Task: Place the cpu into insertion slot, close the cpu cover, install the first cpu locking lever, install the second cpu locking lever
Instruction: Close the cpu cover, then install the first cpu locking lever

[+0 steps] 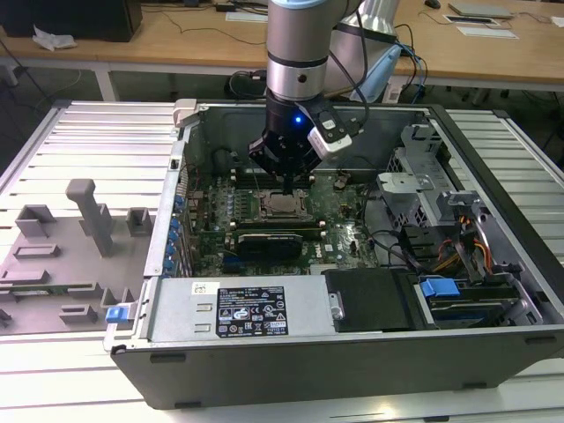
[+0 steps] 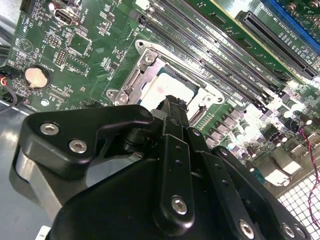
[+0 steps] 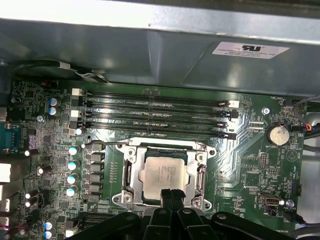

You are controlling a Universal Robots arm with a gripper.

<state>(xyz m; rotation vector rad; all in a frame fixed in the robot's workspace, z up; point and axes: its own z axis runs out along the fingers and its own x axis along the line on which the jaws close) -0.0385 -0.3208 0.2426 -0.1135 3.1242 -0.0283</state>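
Just beyond fingertips (image 3: 168, 197): cpu (image 3: 162, 172) seated in insertion slot (image 3: 167, 151), cpu cover (image 3: 131, 174) down around it. Gripper (image 3: 173, 195) fingers pressed together, holding nothing. Green board (image 3: 240, 150) beneath; open case (image 1: 352, 370) on slatted table (image 1: 97, 132), wooden desks (image 1: 176, 40) beyond.

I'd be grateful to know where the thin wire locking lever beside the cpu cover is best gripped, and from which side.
Probably the locking lever by its hooked free end, which juts beyond the cpu cover; come from above, since the rest of the wire hugs that frame.

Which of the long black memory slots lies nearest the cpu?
The slot bordering the cpu cover; the others lie toward the case wall.
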